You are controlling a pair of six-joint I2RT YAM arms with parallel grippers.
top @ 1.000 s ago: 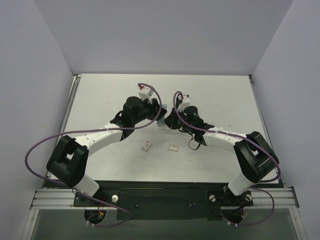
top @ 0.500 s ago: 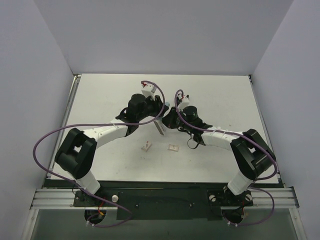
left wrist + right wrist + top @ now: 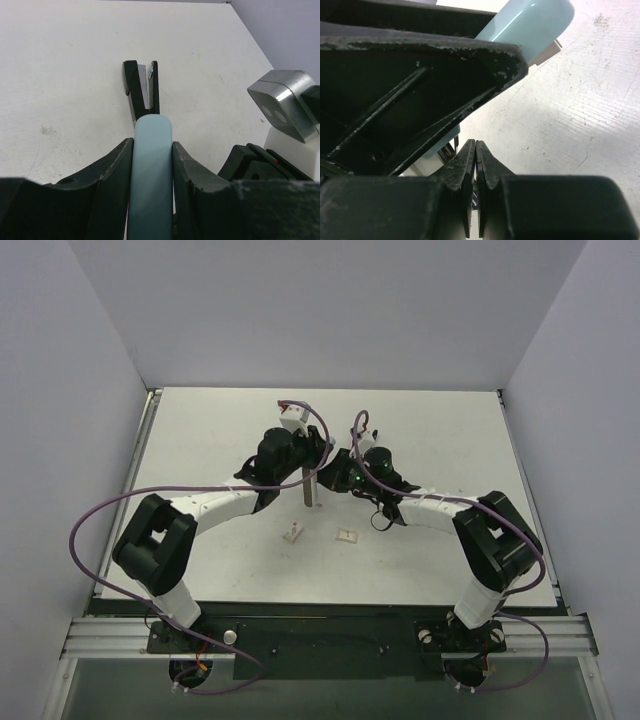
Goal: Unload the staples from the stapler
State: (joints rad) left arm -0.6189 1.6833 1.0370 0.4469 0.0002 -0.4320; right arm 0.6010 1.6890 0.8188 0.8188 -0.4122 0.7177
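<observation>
Left wrist: claw (image 3: 152,145) around light-blue bar (image 3: 150,182)

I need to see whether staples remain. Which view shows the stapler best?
Left wrist: the stapler juts out past the light-blue bar, its black sides and silvery inner strip plain. Top external shows only a small thin sliver; the right wrist view does not clearly show it.

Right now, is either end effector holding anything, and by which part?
Left end effector clamps the light-blue bar by its long sides, behind its rounded tip; the black stapler sticks out beyond. Right end effector is shut on nothing visible.
</observation>
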